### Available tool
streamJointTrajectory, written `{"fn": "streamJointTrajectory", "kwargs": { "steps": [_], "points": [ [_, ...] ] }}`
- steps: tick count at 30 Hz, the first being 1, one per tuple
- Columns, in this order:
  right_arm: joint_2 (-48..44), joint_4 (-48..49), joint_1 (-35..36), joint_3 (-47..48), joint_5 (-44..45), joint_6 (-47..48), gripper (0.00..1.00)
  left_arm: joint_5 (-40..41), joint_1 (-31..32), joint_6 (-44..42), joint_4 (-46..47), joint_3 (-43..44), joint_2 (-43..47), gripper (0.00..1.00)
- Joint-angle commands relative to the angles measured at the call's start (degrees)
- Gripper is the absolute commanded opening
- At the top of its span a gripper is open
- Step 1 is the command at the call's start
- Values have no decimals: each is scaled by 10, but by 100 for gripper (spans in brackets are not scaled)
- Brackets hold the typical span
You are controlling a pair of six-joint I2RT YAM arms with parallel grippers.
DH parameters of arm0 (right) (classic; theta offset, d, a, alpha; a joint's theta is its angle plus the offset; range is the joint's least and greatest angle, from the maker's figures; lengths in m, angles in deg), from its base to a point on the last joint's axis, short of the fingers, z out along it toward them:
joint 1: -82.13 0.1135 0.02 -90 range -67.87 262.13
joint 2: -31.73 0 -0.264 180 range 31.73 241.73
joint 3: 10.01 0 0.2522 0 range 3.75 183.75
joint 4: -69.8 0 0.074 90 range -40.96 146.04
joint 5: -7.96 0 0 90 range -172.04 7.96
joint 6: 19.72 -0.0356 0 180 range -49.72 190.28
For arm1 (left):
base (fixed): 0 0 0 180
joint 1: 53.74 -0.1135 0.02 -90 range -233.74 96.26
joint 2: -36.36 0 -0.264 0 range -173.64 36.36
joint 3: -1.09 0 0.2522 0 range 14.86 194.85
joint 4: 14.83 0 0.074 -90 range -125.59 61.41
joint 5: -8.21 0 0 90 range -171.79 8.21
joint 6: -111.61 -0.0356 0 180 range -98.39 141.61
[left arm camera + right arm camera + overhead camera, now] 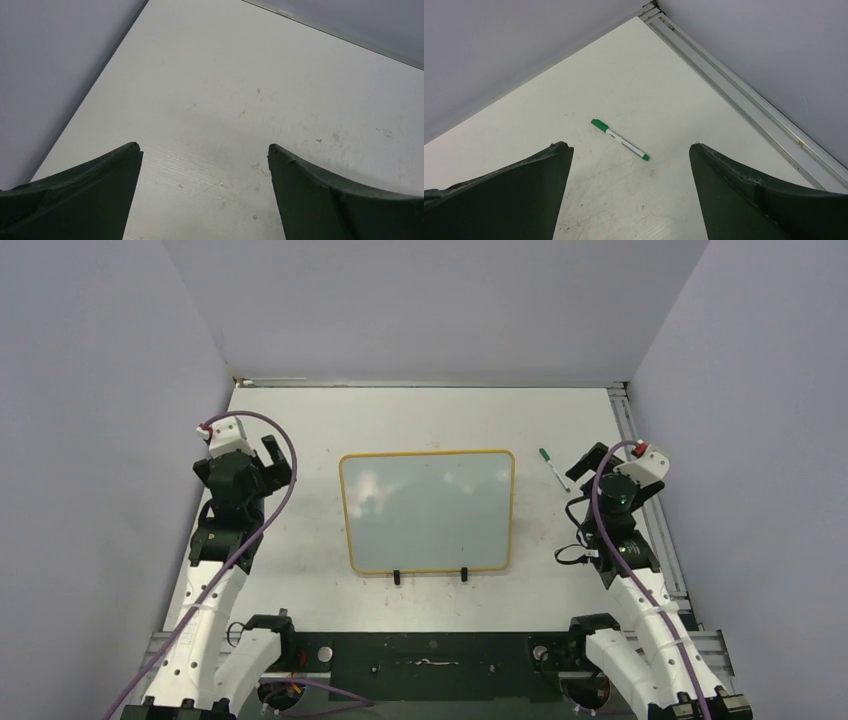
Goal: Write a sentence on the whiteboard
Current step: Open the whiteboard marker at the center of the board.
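Lying flat at mid-table, clips toward the arm bases, the whiteboard sits between both arms. The left gripper hovers over bare table, fingers spread wide, holding nothing. The right gripper is likewise spread, with a green-capped pen lying just beyond it.

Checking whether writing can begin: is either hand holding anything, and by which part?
Nothing is held. The left hand and right hand are both open and empty; the green marker lies untouched beside the whiteboard.
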Motion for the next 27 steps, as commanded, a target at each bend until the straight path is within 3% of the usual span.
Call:
{"fn": "streamJointTrajectory", "kwargs": {
  "steps": [1,8,15,22,27],
  "points": [
    [8,10,1,17,-17,4,90,9,-2,19,0,29,-7,96],
    [84,32,-5,27,-89,21,90,-6,-2,20,9,22,-1,96],
    [274,20,-70,100,-214,10,90,-40,-2,1,23,5,12,96],
    [443,-62,-92,222,-241,57,99,-88,-2,-4,37,-4,11,96],
    [532,-105,-117,276,-264,86,83,-96,-2,-5,39,-6,13,96]
  ]
}}
